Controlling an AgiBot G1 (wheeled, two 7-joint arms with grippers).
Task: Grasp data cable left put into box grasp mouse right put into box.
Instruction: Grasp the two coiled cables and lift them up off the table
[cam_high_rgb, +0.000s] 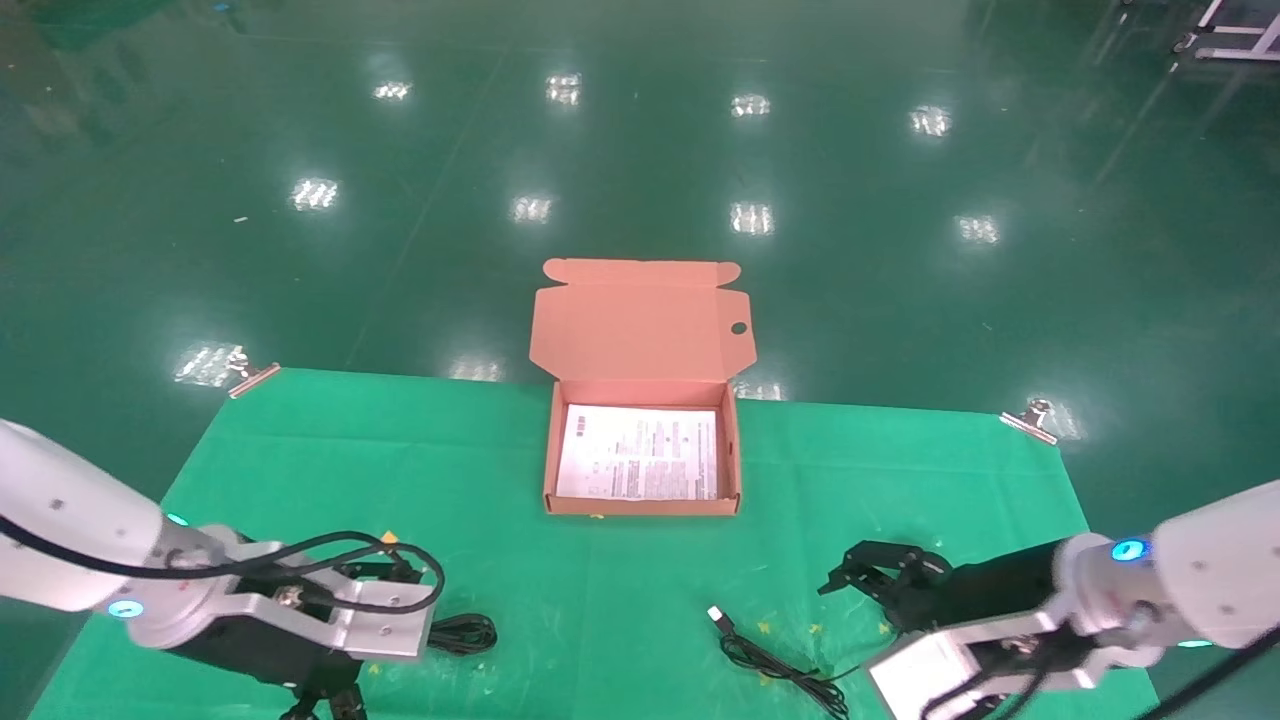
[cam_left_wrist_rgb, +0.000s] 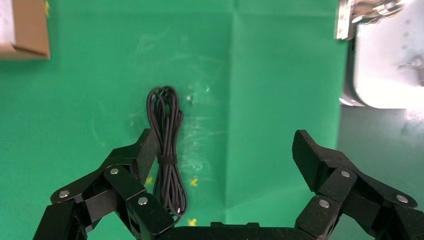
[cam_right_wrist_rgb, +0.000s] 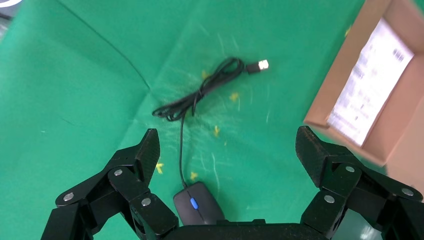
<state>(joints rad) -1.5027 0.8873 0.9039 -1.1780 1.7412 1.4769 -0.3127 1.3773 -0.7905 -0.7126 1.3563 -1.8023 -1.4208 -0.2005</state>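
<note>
The data cable (cam_left_wrist_rgb: 166, 150) lies bundled on the green mat (cam_high_rgb: 620, 590) beneath the wide-open left gripper (cam_left_wrist_rgb: 225, 155), poised to grasp, while the mouse (cam_right_wrist_rgb: 198, 210) waits under the open right gripper (cam_right_wrist_rgb: 227, 150), box (cam_high_rgb: 738, 450) ahead.

The left arm reaches in from the near left, its white wrist low and angled inward. The left gripper (cam_left_wrist_rgb: 225, 165) points down, its black fingers (cam_left_wrist_rgb: 135, 165) spread wide, holding nothing. The right arm comes in from the near right, its forearm lying across and pointing toward the middle. The right gripper (cam_right_wrist_rgb: 227, 160) also has its fingers (cam_right_wrist_rgb: 320, 160) spread wide and bare of any load.
</note>
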